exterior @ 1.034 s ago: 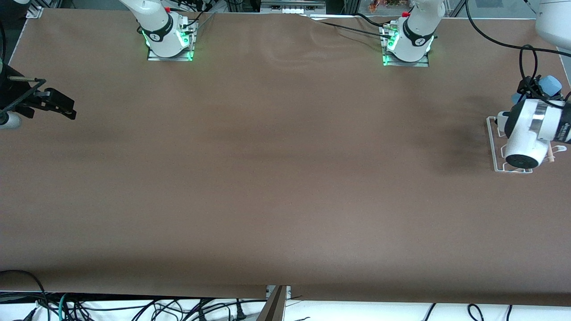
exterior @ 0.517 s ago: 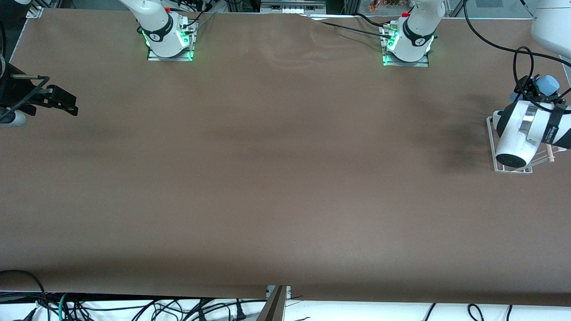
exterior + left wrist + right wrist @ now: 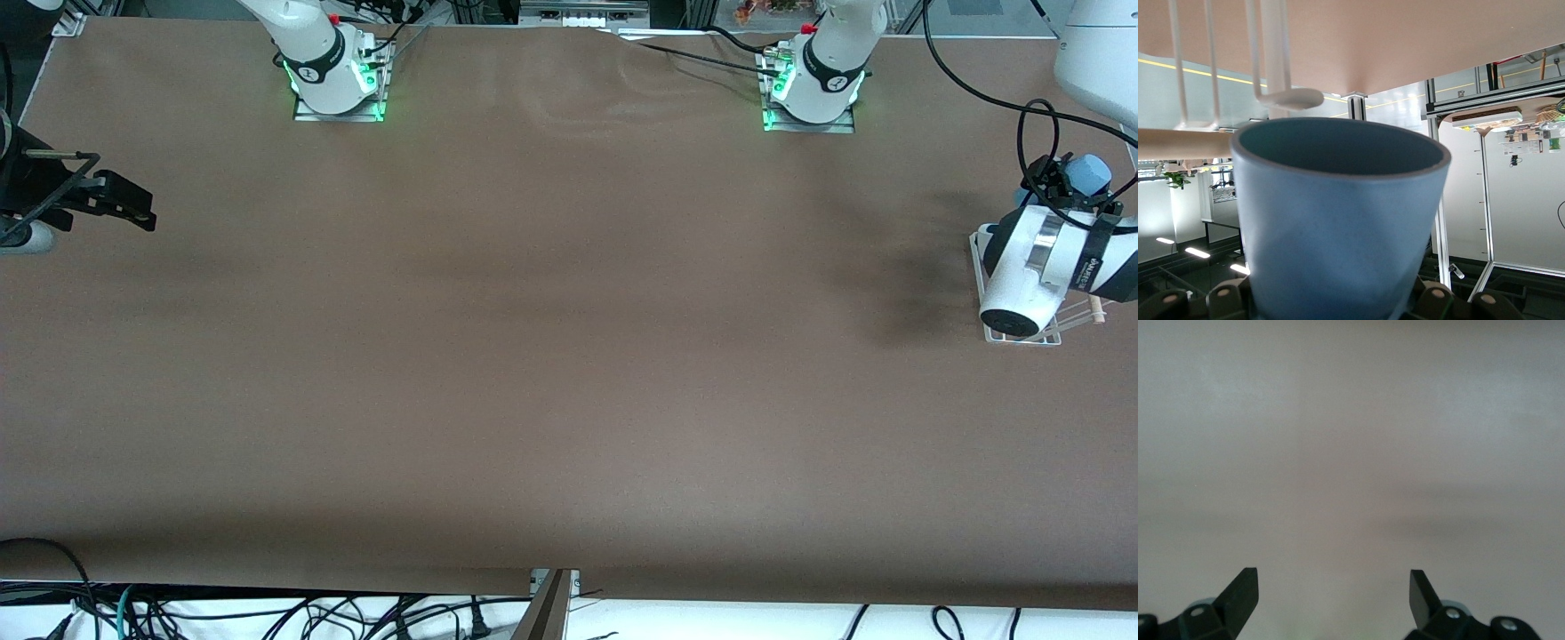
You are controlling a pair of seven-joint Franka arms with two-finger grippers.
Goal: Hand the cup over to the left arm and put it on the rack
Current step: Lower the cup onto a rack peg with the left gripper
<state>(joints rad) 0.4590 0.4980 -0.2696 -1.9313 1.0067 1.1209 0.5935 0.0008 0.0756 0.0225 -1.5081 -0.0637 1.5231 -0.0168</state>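
My left gripper [image 3: 1067, 185] is shut on the light-blue cup [image 3: 1088, 171], held in the air at the left arm's end of the table. In the left wrist view the cup [image 3: 1338, 220] fills the middle of the frame and the dark fingertips show along the bottom edge. Its open mouth faces the rack, and a white peg [image 3: 1288, 99] sits just off its rim. The rack's white frame [image 3: 980, 267] and wooden rod [image 3: 1099, 309] show under the left arm's wrist; the rod [image 3: 1185, 143] also shows in the left wrist view. My right gripper [image 3: 124, 209] is open and empty [image 3: 1331, 587] over bare table at the right arm's end.
The two arm bases [image 3: 338, 84] [image 3: 813, 89] with green lights stand along the table's edge farthest from the front camera. A black cable [image 3: 1036, 124] loops above the left gripper. The rack stands close to the table's end edge. The brown tabletop [image 3: 569, 356] spans the middle.
The left arm's wrist has swung a little lower over the rack, and the cup has shifted slightly with it. The right gripper has barely moved.
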